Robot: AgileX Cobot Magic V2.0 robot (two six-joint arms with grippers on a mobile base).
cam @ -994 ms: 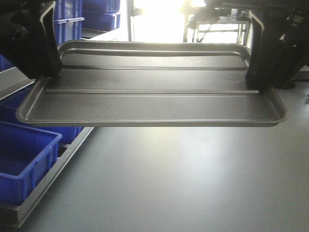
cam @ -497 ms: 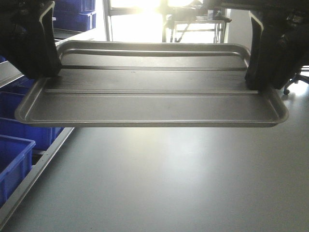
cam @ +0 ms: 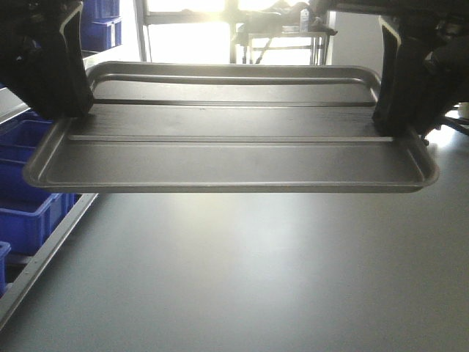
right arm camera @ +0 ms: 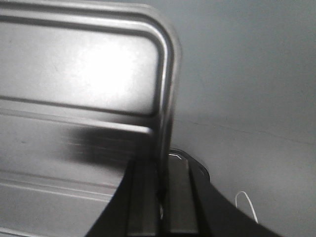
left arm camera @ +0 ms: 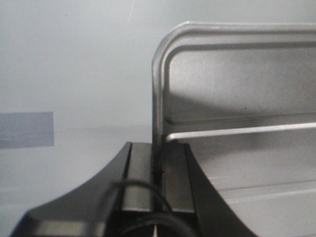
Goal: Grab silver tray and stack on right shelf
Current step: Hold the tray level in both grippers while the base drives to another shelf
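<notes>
The silver tray (cam: 227, 147) hangs level in the air above the grey floor, with two raised ridges along its floor. My left gripper (cam: 72, 114) is shut on its left rim and my right gripper (cam: 392, 132) is shut on its right rim. In the left wrist view the tray's rim (left arm camera: 157, 98) runs down between the two dark fingers of the left gripper (left arm camera: 159, 168). In the right wrist view the tray's rim (right arm camera: 165, 98) sits pinched in the right gripper (right arm camera: 162, 192). The right shelf is out of view.
Blue plastic bins (cam: 29, 213) stand on a grey rack at the left edge. A bright window and a metal-framed table (cam: 282, 40) stand at the back. Grey floor (cam: 242, 279) spreads below the tray.
The scene behind the tray has slid left: the blue bins have moved toward the left edge and the window has shifted. The tray and both grippers hold the same place in view.
</notes>
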